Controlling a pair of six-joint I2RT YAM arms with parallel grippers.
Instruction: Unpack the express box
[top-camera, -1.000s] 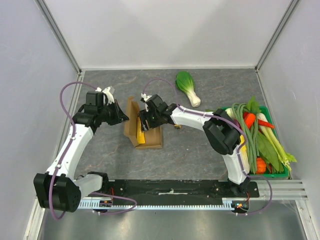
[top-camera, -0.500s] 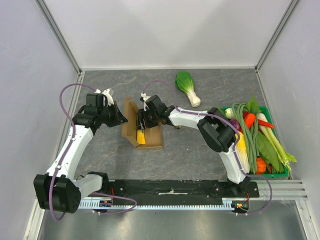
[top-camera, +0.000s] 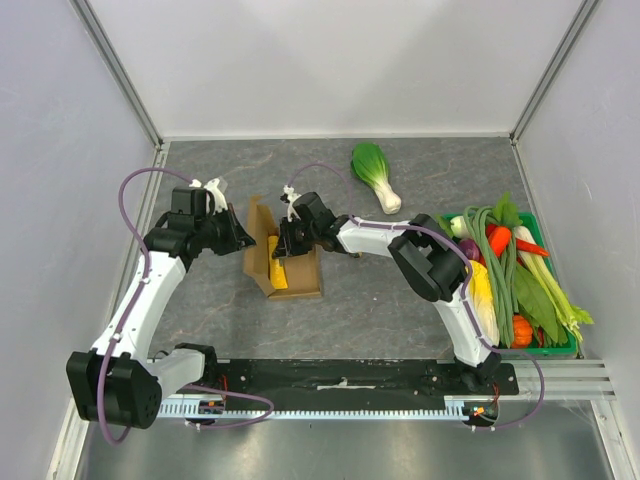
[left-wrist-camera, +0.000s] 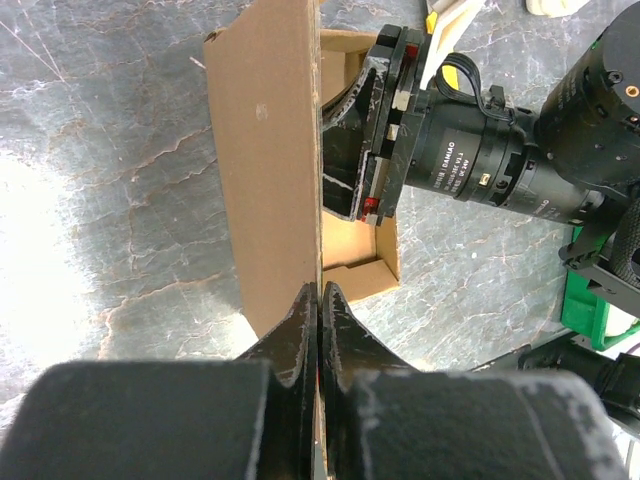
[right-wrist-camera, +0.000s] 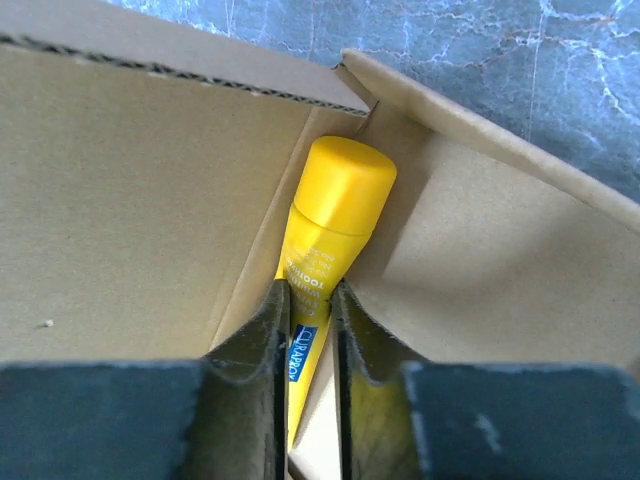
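The right claw (right-wrist-camera: 312, 300) pinched a yellow tube (right-wrist-camera: 335, 200) inside the express box (top-camera: 305, 283) — lying open left of the table's (top-camera: 375, 295) centre, its lid (left-wrist-camera: 265, 180) clamped back by the left claw (left-wrist-camera: 318, 300) — a pull best made slowly, straight clear of the walls.

Cardboard walls of the express box (right-wrist-camera: 120, 180) hem in the right gripper (right-wrist-camera: 311, 292), clamped on the yellow tube (right-wrist-camera: 340, 200). The upright lid (left-wrist-camera: 265, 170), pinched by the left gripper (left-wrist-camera: 318, 297), blocks the box's left side. Open table (top-camera: 340, 325) lies on the near side.
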